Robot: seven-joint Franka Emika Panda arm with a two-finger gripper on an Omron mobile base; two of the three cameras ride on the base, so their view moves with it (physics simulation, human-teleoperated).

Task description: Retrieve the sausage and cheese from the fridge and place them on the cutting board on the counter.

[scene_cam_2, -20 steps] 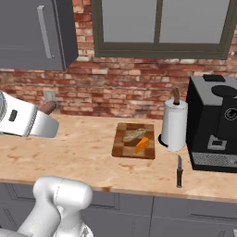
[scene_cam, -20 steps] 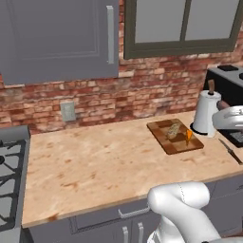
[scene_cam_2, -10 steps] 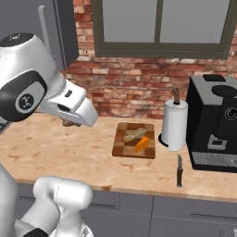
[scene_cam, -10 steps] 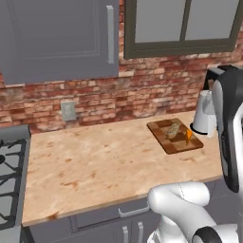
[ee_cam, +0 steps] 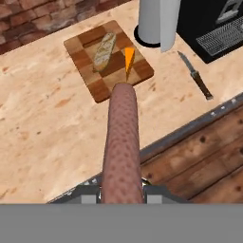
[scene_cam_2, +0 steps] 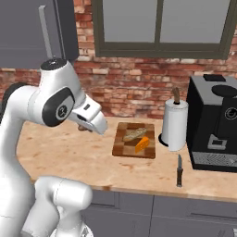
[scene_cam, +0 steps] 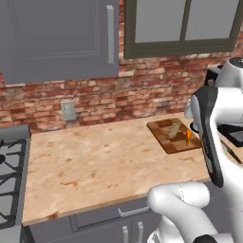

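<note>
A long reddish-brown sausage (ee_cam: 121, 137) runs up the middle of the hand view. My gripper (ee_cam: 121, 191) is shut on its near end. Its far tip hangs short of the chequered wooden cutting board (ee_cam: 80, 47), over the counter (ee_cam: 42, 118). An orange cheese wedge (ee_cam: 129, 58) and a pale bread stick (ee_cam: 104, 51) lie on the board. From the right base view the hand (scene_cam_2: 90, 118) hovers left of the board (scene_cam_2: 121, 147), with the cheese (scene_cam_2: 142, 144) on it. The left base view shows the board (scene_cam: 161, 133) behind my arm. The fridge is out of view.
Right of the board stand a paper towel roll (scene_cam_2: 175, 124) and a black coffee machine (scene_cam_2: 215, 122). A knife (scene_cam_2: 179, 170) lies near the counter's front edge. A gas stove (scene_cam: 9, 166) sits at the far left. Brick wall behind; wooden floor (ee_cam: 199, 156) below the edge.
My arm has swung in from the side and come lower, bringing the hand with the sausage over the counter toward the board. Board, cheese and bread have not moved.
</note>
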